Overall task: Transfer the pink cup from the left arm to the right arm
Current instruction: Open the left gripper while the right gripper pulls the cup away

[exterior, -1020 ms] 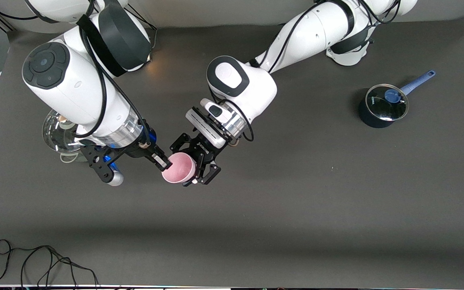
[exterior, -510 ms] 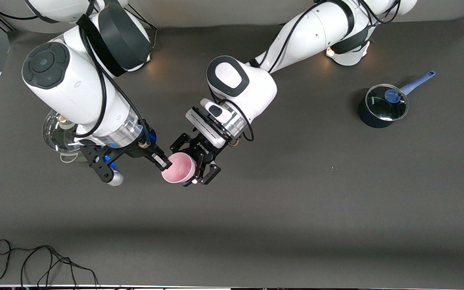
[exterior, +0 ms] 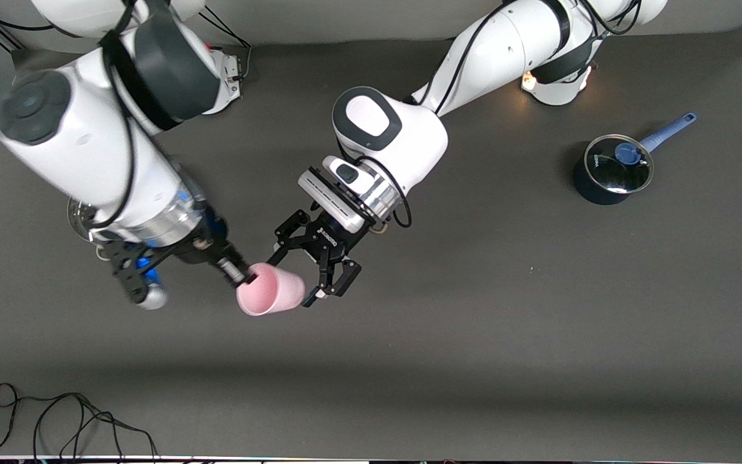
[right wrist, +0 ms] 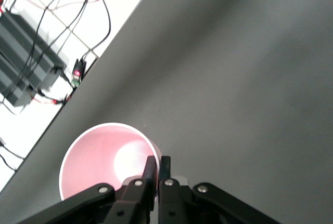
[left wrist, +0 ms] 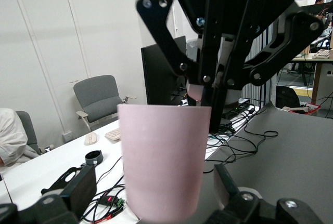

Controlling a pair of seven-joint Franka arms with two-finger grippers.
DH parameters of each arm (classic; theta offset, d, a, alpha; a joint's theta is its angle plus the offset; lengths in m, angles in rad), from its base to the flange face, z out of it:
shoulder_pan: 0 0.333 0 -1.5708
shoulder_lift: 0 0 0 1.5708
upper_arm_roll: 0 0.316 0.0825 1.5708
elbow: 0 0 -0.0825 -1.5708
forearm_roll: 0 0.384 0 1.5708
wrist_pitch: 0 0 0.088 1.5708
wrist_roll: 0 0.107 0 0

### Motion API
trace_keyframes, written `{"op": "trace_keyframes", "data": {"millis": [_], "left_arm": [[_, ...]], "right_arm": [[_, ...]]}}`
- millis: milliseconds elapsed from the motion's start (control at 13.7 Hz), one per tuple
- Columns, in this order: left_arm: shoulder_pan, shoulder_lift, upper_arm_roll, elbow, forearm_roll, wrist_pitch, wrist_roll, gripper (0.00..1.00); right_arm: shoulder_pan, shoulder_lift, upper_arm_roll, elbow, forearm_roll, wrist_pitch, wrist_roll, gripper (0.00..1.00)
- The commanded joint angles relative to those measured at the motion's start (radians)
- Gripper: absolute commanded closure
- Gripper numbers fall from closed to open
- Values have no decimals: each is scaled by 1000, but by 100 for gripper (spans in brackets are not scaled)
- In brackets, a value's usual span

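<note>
Plenty of bare dark table [exterior: 448, 335] all round the handover, with wide open mat toward the front camera and only a tangle of black cable [exterior: 55, 419] lying at the near edge, toward the right arm's end. The right arm sweeps in from its base and bends down, its right gripper [exterior: 244, 278] pinched tight on the rim of the pink cup [exterior: 270, 290], one finger inside the mouth, one outside; the right wrist view shows those fingers [right wrist: 157, 169] squeezed onto the cup's [right wrist: 106, 159] wall. The cup hangs above the middle of the table, tipped on its side with its mouth toward the right arm. The left arm reaches diagonally across from its base, wrist nearly level, and the left gripper [exterior: 306, 274] stands with jaws spread wide around the cup's base end, clear of it on both sides. In the left wrist view the cup [left wrist: 164, 159] hangs free between that gripper's spread fingers [left wrist: 78, 185]. Well apart, toward the left arm's end, sits a dark blue saucepan [exterior: 612, 169] with a glass lid. A light pot with a glass lid [exterior: 81, 216] peeks out under the right arm
</note>
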Motion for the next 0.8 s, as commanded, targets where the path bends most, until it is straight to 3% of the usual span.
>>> {"op": "trace_keyframes", "data": {"millis": [0,291,583,728], "left_arm": [[-10,-13,27,-4,9,-1,-45,0],[35,-30,25,-32,24,-35,-42,0],[192,-111,19,-217,35,-168,-41,0],[279,-152,21,-298,38,-274,-39,0]], "right_arm": [[-46,8,0,18,-10,11,-51,100],[-152,4,2,16,-30,11,-136,100],[-217,-1,-3,7,-186,-27,-324,100],[-282,-3,-1,-5,-206,-61,-492,100]]}}
